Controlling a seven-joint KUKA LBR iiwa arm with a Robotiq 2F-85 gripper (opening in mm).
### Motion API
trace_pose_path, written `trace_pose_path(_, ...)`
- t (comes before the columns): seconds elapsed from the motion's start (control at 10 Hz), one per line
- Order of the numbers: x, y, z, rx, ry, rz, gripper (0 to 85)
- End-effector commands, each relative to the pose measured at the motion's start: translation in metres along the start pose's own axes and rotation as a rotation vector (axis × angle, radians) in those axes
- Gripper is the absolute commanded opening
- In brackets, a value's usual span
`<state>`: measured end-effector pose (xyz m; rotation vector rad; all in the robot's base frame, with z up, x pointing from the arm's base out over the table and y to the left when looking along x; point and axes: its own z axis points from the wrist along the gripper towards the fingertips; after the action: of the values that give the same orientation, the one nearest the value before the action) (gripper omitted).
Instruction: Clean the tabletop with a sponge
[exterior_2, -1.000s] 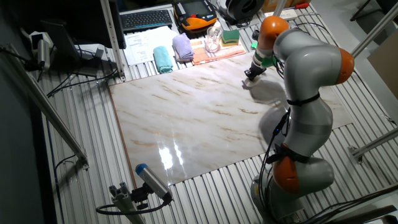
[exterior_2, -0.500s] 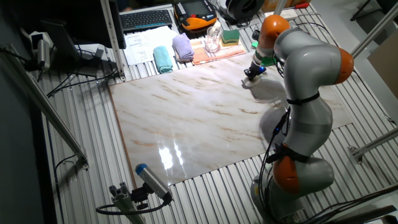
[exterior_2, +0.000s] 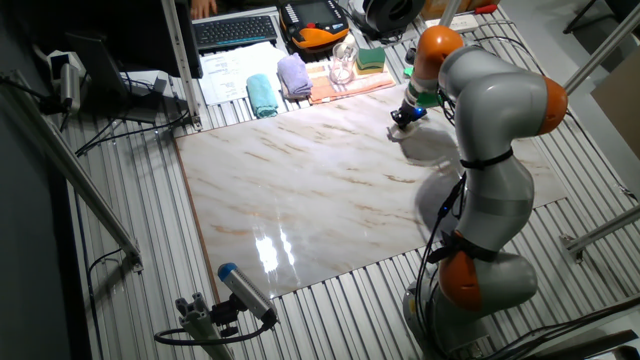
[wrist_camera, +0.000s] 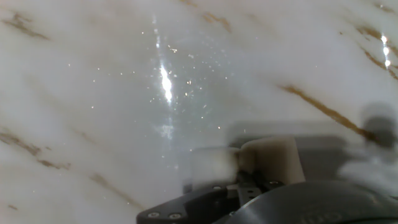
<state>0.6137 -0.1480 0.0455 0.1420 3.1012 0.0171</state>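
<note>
Tabletop (exterior_2: 300, 190) marble spreads wide below and to the near side of the gripper (exterior_2: 406, 117), which has crept slightly toward the far edge over the last second, so I judge a wiping stroke underway. Sponge (wrist_camera: 272, 157), a cream block, sits clamped between the fingers, against the slab directly beneath.

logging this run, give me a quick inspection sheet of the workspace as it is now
surface: tabletop, glossy, glare spots, fine specks in the hand view.
job's things: sponge held at the hand, at the slab's far right part.
clutter: teal cloth, lilac cloth, green-and-yellow sponge, glass, all beyond the slab.
grippers: hand low over the slab, shut on the sponge.
cables: black cable on the ribbed metal, left.
surroundings: keyboard, papers.
</note>
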Motion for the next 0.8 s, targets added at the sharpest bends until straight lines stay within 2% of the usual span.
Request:
trace_pose_path(0.0, 0.0000, -0.0002, 0.0001, -0.001, -0.007, 0.001, 0.0)
trace_pose_path(0.1, 0.0000, -0.0002, 0.0001, -0.007, -0.021, 0.010, 0.0)
trace_pose_path(0.2, 0.0000, -0.0002, 0.0001, -0.001, -0.020, 0.016, 0.0)
trace_pose_path(0.3, 0.0000, -0.0002, 0.0001, -0.029, 0.001, 0.041, 0.0)
trace_pose_path(0.4, 0.0000, -0.0002, 0.0001, -0.026, 0.010, 0.046, 0.0)
trace_pose_path(0.6, 0.0000, -0.0002, 0.0001, -0.055, 0.010, 0.045, 0.0)
trace_pose_path(0.7, 0.0000, -0.0002, 0.0001, -0.074, 0.020, 0.038, 0.0)
